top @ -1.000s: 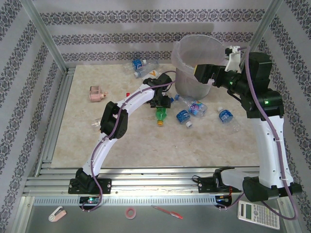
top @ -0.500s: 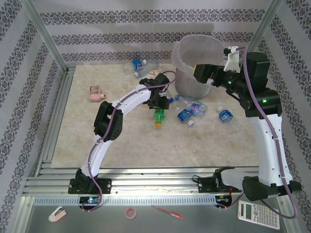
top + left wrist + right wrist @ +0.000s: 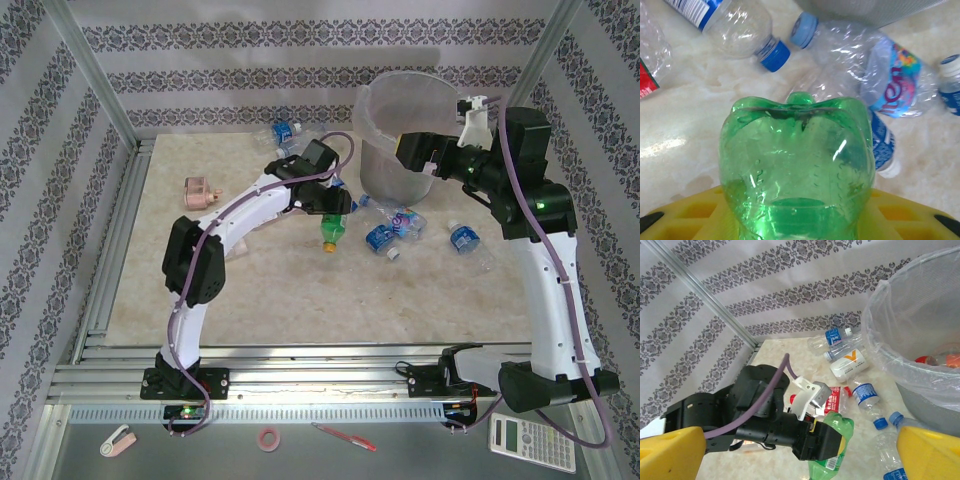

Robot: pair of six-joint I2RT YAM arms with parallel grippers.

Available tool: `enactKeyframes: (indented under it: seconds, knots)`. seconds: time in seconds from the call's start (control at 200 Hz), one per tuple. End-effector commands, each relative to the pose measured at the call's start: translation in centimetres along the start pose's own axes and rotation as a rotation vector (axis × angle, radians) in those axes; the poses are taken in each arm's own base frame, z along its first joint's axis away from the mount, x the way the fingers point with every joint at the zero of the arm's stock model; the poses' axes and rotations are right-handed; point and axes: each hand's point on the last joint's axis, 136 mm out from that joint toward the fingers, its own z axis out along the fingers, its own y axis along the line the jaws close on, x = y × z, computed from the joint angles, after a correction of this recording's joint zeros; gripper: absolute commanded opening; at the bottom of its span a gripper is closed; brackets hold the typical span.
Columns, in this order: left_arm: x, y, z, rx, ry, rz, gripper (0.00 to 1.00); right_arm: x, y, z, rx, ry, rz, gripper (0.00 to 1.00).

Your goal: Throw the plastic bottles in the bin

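Observation:
My left gripper (image 3: 331, 207) is shut on a green plastic bottle (image 3: 333, 231) just left of the bin (image 3: 372, 150), low over the table. In the left wrist view the green bottle (image 3: 797, 170) sits between the yellow pads (image 3: 685, 215) of the gripper (image 3: 797, 222), base pointing away. My right gripper (image 3: 414, 152) hangs open and empty over the bin's rim. In its view the gripper (image 3: 799, 454) looks down on the left gripper and the green bottle (image 3: 832, 450). More bottles (image 3: 392, 230) lie at the bin's foot. A few bottles (image 3: 940, 359) lie inside the bin (image 3: 920, 335).
A pinkish boxy object (image 3: 200, 191) lies at the table's left. Bottles (image 3: 288, 132) lie by the back wall and one (image 3: 465, 239) to the right. A blue-capped bottle (image 3: 747, 30) and a colourful-label bottle (image 3: 885, 70) lie just beyond the green one. Metal frame posts (image 3: 90, 70) border the table.
The left jaws have narrowed on the green bottle. The left arm's elbow has swung left and the gripper has risen. The right arm has barely moved.

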Motion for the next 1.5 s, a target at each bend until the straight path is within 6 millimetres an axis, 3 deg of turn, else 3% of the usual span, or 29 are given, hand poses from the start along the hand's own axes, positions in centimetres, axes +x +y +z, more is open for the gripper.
enactKeyframes:
  seconds: [0.0, 0.43, 0.769, 1.494]
  knots:
    - [-1.6, -3.1, -2.7, 0.102, -0.094, 0.029, 0.46, 0.3, 0.7, 0.7, -0.050, 0.013, 0.004, 0.98]
    - [-5.3, -7.5, -9.5, 0.266, -0.271, 0.025, 0.45, 1.7, 2.1, 1.4, -0.125, 0.066, 0.003, 0.98]
    - [-8.4, -10.4, -15.0, 0.469, -0.385, -0.033, 0.45, 4.4, 3.2, 2.4, -0.217, 0.165, 0.029, 0.98]
    - [-8.8, -14.8, -18.9, 0.760, -0.382, -0.031, 0.44, 9.6, 0.5, 5.4, -0.191, 0.307, 0.073, 0.98]
